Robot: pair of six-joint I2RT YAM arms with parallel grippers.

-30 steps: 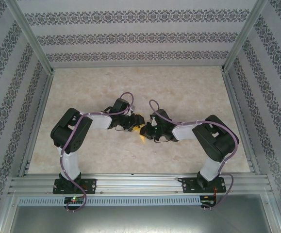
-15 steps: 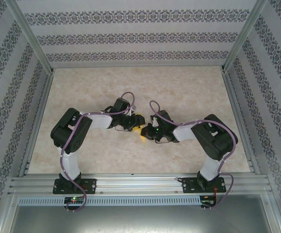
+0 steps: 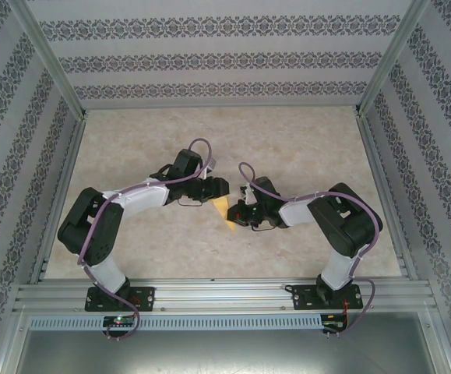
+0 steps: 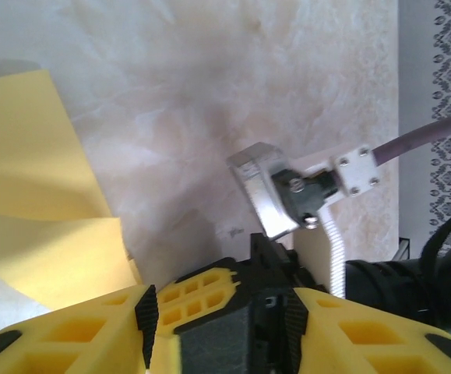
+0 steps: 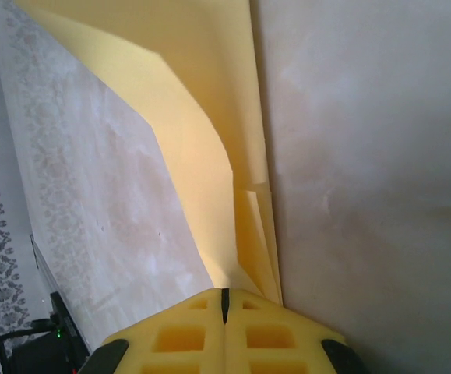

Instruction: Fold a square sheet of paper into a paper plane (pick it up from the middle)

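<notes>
Tabletop (image 3: pixel 303 140), pale marble, patterned walls on 3 sides. Left arm (image 3: pixel 93 226) reaches from the lower left of the overhead frame toward centre. Left gripper (image 3: pixel 216 188) sits just left of centre. In the left wrist view its 2 yellow fingers (image 4: pixel 69 339) stand part-way apart along the bottom edge, holding nothing. Sheet of paper (image 3: pixel 223 208), yellow-orange and partly folded, is at the overhead centre between the 2 grippers, just below the left one. Right gripper (image 3: pixel 237 214) touches the paper's right side. In the right wrist view its fingers (image 5: pixel 186 339) are clenched on the folded lower end, and the paper runs from there to the top of the frame.
</notes>
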